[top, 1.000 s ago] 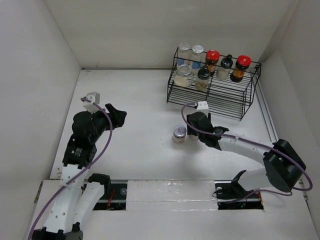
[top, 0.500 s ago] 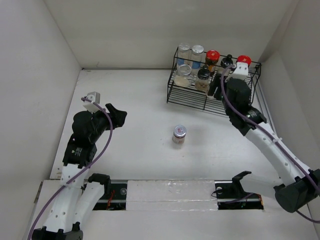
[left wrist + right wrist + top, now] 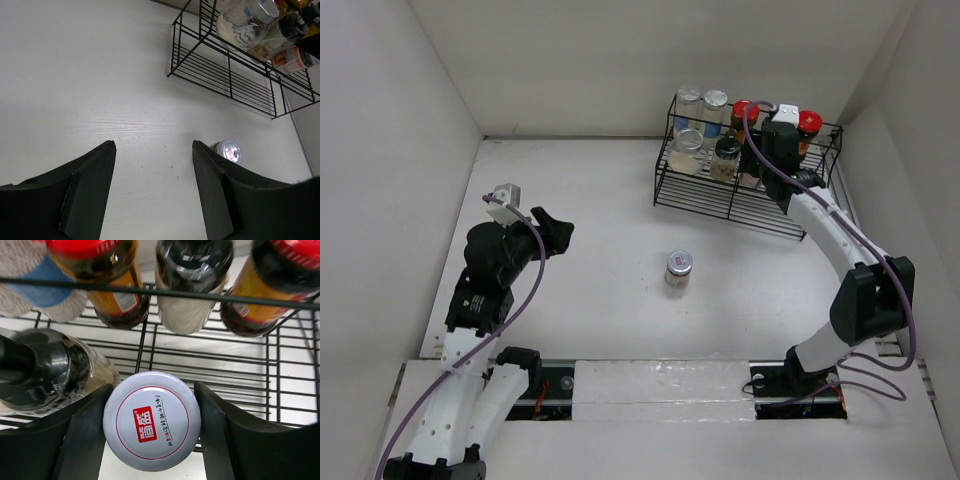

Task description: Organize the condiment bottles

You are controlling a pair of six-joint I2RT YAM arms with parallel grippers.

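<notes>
My right gripper (image 3: pixel 152 426) is shut on a white-lidded jar (image 3: pixel 152 419) with a red logo, held over the upper tier of the black wire rack (image 3: pixel 280 385). In the top view this gripper (image 3: pixel 756 168) is at the rack (image 3: pixel 740 198) and hides its jar. Two red-lidded bottles (image 3: pixel 110 285) (image 3: pixel 265 290) and a black-capped one (image 3: pixel 187 280) stand on the upper tier. Another black-capped jar (image 3: pixel 45 370) is just left of the held jar. One silver-lidded jar (image 3: pixel 679 268) stands alone on the table and also shows in the left wrist view (image 3: pixel 229 151). My left gripper (image 3: pixel 560 230) (image 3: pixel 154 145) is open and empty.
Silver-lidded jars (image 3: pixel 688 100) (image 3: pixel 716 102) (image 3: pixel 688 140) fill the rack's left side. White walls close in the table at the back, left and right. The rack's front lower tier (image 3: pixel 235 87) is bare wire.
My right arm has swung from beside the lone jar at mid-table up to the rack, carrying a white-lidded jar. The lone jar and my left arm have not moved.
</notes>
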